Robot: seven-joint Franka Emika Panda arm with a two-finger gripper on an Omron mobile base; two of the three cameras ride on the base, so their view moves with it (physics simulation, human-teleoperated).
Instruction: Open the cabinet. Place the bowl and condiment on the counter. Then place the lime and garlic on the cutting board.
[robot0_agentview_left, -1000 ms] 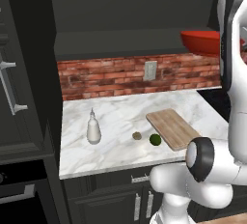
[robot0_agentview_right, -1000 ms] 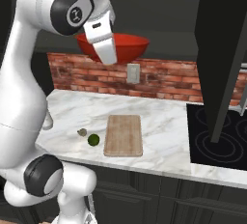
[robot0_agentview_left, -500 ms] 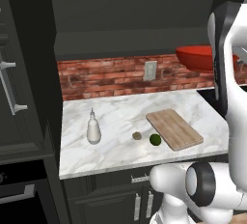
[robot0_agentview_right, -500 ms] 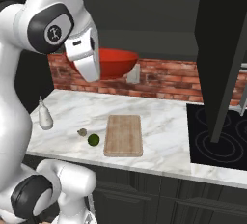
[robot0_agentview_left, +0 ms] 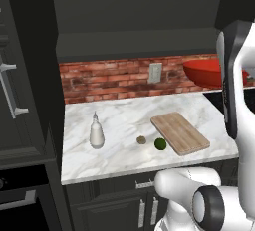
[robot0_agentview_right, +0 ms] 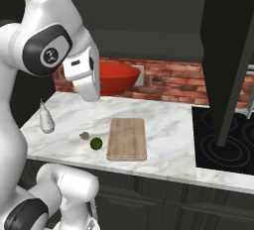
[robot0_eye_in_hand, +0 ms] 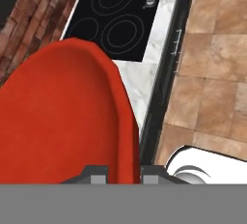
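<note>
Gripper (robot0_eye_in_hand: 123,172) is clamped on the rim of the bowl (robot0_agentview_right: 115,78), one finger each side of the red wall in the hand view, so the bowl hangs from the hand, tipped, up in the air over the back of the counter (robot0_agentview_left: 124,120) near the brick wall. What matters for the next move: bare marble lies straight below and a bit fwd of the bowl, w/ the cutting board (robot0_agentview_right: 127,138) just beneath/in front of it in the right base view, so the drop spot prob. needs to be clear of the board, likely to the stove side or behind it. Hard to tell exact height above the counter from these angles. Condiment (robot0_agentview_left: 96,131) already stands upright on the marble, well apart to the left; garlic (robot0_agentview_left: 141,140) and lime (robot0_agentview_left: 160,144) sit close together just beside the board's near-left corner, neither on it yet. Vs. the earlier frames: bowl has come down and forward out of the cabinet level, arm swung lower; the things on the counter haven't shifted.
</note>
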